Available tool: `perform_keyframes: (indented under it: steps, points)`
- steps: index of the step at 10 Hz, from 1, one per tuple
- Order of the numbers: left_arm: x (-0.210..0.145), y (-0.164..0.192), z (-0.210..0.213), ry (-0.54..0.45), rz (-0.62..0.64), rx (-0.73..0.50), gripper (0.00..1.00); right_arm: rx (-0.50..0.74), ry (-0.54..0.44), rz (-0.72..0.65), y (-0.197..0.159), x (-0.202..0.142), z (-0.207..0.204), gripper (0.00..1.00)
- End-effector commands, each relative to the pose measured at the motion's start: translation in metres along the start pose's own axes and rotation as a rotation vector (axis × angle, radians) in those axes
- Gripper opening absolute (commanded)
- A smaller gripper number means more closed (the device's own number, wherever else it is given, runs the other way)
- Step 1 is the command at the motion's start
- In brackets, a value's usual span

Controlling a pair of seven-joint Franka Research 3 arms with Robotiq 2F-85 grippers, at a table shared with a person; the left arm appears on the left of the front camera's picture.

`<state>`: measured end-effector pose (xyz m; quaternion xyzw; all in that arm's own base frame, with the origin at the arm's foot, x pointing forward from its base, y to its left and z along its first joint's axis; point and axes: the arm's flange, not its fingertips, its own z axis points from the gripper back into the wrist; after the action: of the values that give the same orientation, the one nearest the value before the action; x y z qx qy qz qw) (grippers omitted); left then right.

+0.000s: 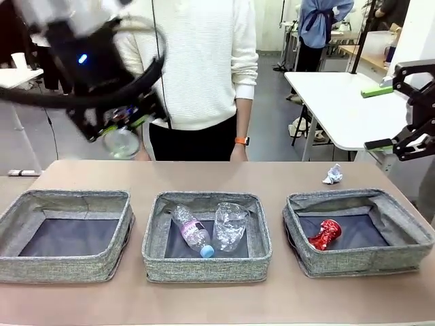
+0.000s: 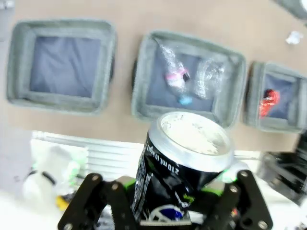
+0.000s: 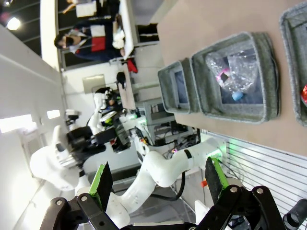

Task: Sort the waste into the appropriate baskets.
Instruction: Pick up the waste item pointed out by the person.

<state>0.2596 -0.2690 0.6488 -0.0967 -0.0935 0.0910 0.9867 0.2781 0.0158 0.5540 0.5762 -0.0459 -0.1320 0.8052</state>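
So, your left gripper is up high over the far left part of the table, clamped on the dark printed silver-topped can. In the left wrist view you can see the left gripper has both fingers pressed into the sides of the can. The silver top points away from the camera toward the baskets, and the black side has white print on it.

Your right gripper hangs off past the right end of the table, well above it. Its jaws are spread wide, and in the right wrist view there's nothing between the green pads.

Where the waste sits:
- The middle basket has the small clear blue-capped bottle lying at a slant with the cap toward you. The clear plastic cup is right beside it, touching or close to it.
- The right basket has the crushed red can on its dark base, toward the left side.
- The crumpled white paper ball is on the bare table just behind the right basket, near its far wall.
- The left basket shows its dark base.

All three baskets sit in a row along the near side of the table. A person in a white sweater stands at the far edge behind the middle basket, with an orange wristband on one arm.
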Motion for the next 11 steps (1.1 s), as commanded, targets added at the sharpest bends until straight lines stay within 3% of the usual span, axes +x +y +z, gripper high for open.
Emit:
perform_keyframes:
  steps: [1,4,8,11]
  points:
    - [0.021,-0.038,0.024,0.061,0.028,0.010,0.00,0.014,-0.001,-0.009,0.003,-0.001,-0.001,1.00]
    - [0.019,-0.083,0.060,0.134,-0.078,-0.067,0.00,0.014,-0.001,-0.009,0.003,-0.001,-0.001,1.00]
    - [0.023,-0.106,0.077,0.136,-0.078,-0.126,0.00,0.014,-0.001,-0.009,0.003,-0.001,-0.001,1.00]
    - [0.027,-0.107,0.080,0.100,0.020,-0.203,0.00,0.014,-0.001,-0.009,0.003,-0.001,-0.001,1.00]
